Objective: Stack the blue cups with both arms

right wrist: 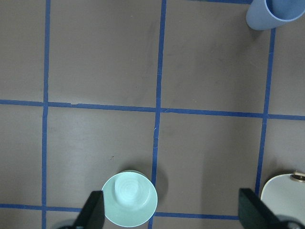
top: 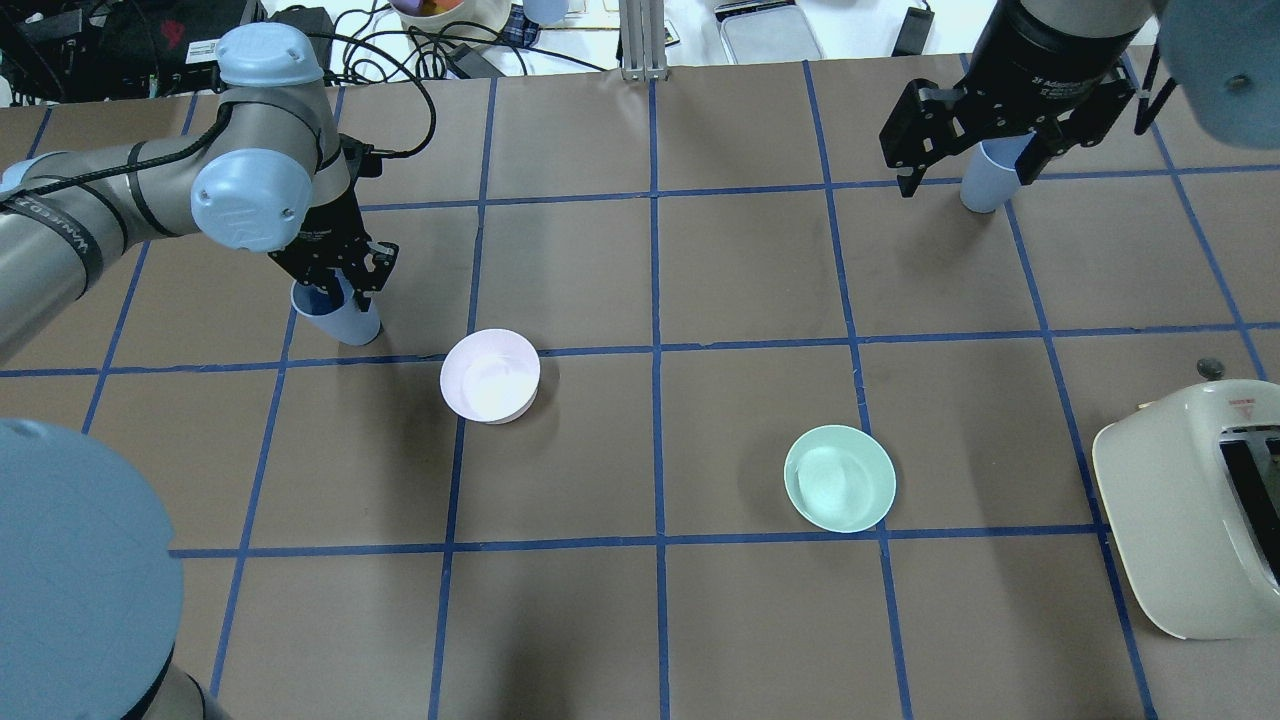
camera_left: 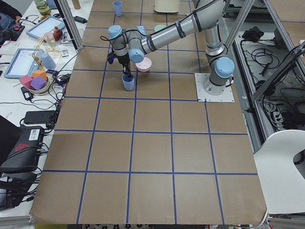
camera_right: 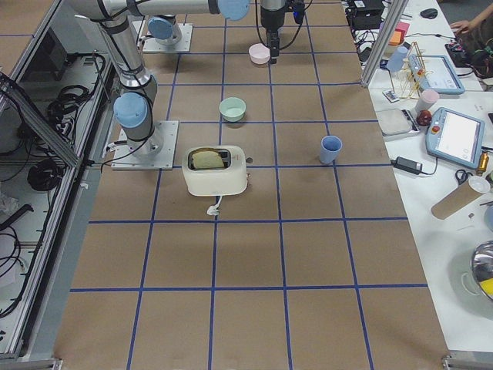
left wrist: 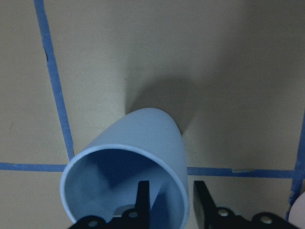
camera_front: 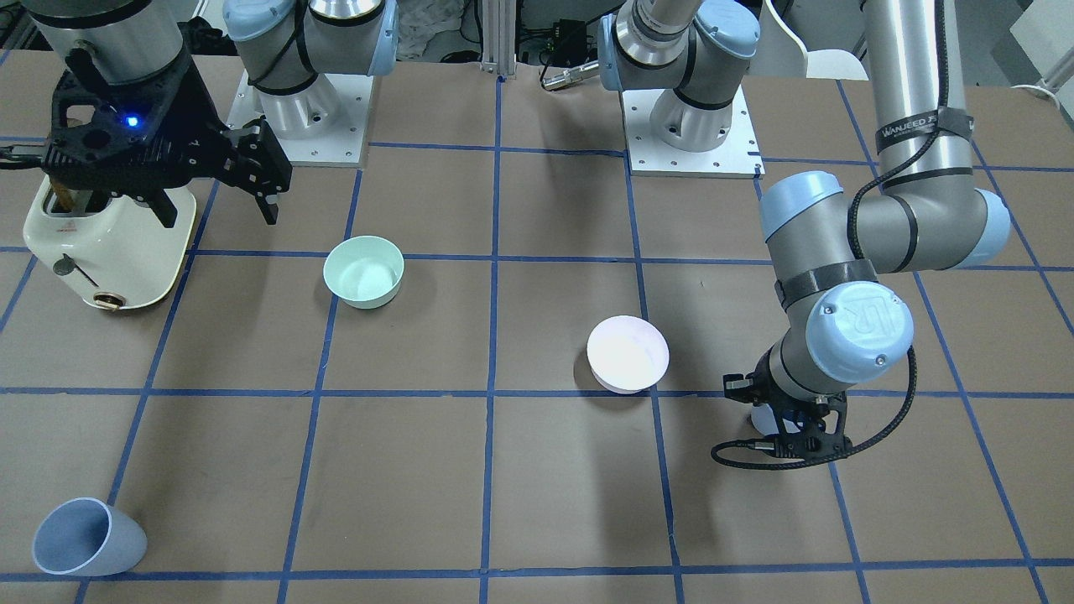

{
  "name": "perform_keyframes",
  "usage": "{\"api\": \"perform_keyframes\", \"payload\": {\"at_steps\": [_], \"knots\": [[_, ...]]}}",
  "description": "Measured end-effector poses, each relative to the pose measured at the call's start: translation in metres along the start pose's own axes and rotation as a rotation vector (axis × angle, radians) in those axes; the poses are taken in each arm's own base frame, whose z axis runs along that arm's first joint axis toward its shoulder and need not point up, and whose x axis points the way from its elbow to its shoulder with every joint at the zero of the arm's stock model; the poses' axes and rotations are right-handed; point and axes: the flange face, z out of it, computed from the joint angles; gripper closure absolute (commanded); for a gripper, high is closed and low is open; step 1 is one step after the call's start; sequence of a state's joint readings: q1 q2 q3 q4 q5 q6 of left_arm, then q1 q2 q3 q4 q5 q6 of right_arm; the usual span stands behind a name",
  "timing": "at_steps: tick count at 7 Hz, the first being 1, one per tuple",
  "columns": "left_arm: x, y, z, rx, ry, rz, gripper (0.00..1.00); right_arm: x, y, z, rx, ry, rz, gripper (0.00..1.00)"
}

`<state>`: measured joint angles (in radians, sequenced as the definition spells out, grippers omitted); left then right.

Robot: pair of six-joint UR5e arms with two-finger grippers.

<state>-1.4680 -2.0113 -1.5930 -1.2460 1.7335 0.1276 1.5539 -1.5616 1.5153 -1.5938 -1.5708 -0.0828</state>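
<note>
One blue cup [top: 352, 322] stands upright on the table, also in the left wrist view [left wrist: 143, 157]. My left gripper [top: 335, 285] is down over it. In the left wrist view the gripper [left wrist: 171, 195] has one finger inside the rim and one outside, jaws narrow with a gap left. The other blue cup [camera_front: 88, 537] stands alone near the table's far edge, also in the right wrist view [right wrist: 276, 14]. My right gripper [camera_front: 216, 210] hangs high above the table, wide open and empty [right wrist: 169, 210], well away from that cup.
A pale pink bowl [top: 490, 375] sits close to the left cup. A mint-green bowl [top: 840, 478] lies below the right gripper. A cream toaster [top: 1190, 500] stands at the robot's right. Clutter lies beyond the table's far edge.
</note>
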Motion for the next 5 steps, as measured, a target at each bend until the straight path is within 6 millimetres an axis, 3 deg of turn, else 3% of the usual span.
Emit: {"api": "perform_keyframes", "payload": {"at_steps": [1,2,3,4,5], "knots": [[0.013,-0.003,-0.026,0.041,0.035,0.005,1.00,0.000,0.000,0.000,0.000,0.000,0.000,0.00],[0.039,-0.006,-0.056,0.078,0.069,0.004,1.00,0.001,0.000,0.000,0.000,0.000,0.001,0.00],[0.083,-0.004,-0.082,0.105,0.096,-0.022,1.00,0.002,-0.002,0.001,0.002,-0.001,0.001,0.00],[0.141,0.007,-0.099,0.116,0.129,-0.080,1.00,0.009,-0.007,0.004,0.003,-0.001,0.011,0.00],[0.199,0.024,-0.105,0.113,0.150,-0.138,1.00,0.033,-0.018,0.012,-0.008,0.000,0.049,0.00]]}}
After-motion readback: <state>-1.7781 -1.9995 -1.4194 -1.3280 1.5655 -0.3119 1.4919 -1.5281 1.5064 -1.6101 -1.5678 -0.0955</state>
